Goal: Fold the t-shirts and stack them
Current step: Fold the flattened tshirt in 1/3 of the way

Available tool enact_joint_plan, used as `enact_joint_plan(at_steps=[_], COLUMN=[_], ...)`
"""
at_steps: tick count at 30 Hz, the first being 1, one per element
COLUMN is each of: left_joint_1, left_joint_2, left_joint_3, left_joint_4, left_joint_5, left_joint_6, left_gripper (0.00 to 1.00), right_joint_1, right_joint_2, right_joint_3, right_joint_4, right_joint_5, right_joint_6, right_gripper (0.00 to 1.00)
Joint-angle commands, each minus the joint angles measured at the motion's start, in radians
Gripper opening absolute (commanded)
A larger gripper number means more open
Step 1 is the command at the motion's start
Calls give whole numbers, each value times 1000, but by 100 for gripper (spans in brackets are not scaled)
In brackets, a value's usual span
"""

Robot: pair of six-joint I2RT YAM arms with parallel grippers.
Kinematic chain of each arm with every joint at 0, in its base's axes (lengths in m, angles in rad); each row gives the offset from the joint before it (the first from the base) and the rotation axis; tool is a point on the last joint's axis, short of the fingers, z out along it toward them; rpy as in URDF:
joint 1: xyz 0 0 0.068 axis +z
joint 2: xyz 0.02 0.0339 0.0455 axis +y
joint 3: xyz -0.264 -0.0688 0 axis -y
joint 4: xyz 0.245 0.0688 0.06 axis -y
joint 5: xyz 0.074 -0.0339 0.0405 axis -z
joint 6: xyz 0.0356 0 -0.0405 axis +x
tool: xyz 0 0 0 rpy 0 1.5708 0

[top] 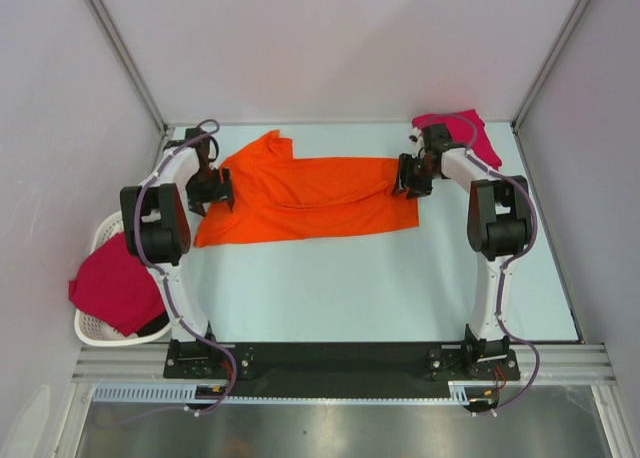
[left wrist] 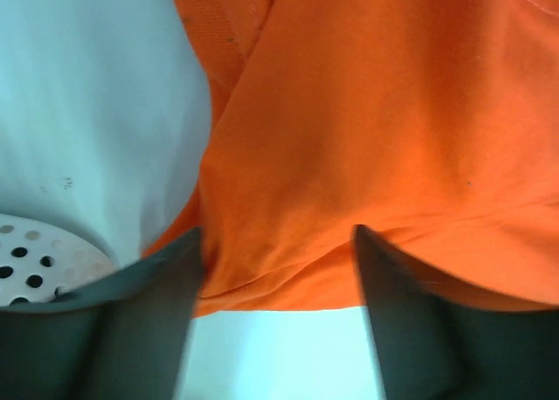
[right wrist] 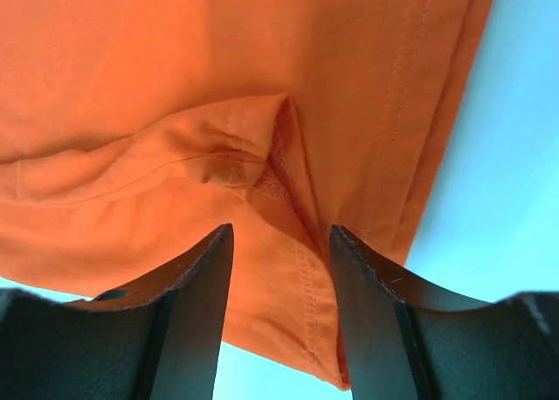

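Two grippers sit at opposite ends of the orange t-shirt (top: 310, 198), spread along the far half of the table (top: 380, 288). Your left gripper (left wrist: 278, 234) stands with jaws wide, astride the shirt's left edge, not pinching. Your right gripper (right wrist: 279, 230) has jaws half apart over a puckered hem; it is not pinched yet.

Judgement: this is the grasp for a fold. Close both fully on cloth before lifting, then raise both ends level, or the fold skews.

One crimson t-shirt (top: 465, 133) lies at the far right corner; another crimson shirt (top: 110, 283) drapes over the basket (top: 95, 328).
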Motion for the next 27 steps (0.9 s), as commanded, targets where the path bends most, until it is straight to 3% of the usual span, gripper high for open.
enact_joint_plan(at_steps=[1, 5, 6, 12, 27], left_joint_1=[1, 1, 2, 2, 4], left_joint_2=[18, 38, 39, 39, 29], left_joint_3=[20, 8, 7, 3, -20], left_joint_4=[2, -4, -4, -2, 4], left_joint_5=[50, 37, 40, 34, 28], left_joint_6=[23, 26, 26, 26, 31], left_gripper=[63, 37, 26, 0, 0], right_joint_1=[-9, -9, -9, -31, 29], right_joint_2=[-6, -23, -32, -72, 81], right_joint_3=[8, -12, -12, -67, 23], right_joint_4=[-24, -36, -44, -23, -39], right_joint_5=[24, 59, 91, 60, -62], right_joint_6=[-28, -40, -49, -60, -48], right_gripper=[53, 54, 54, 54, 47])
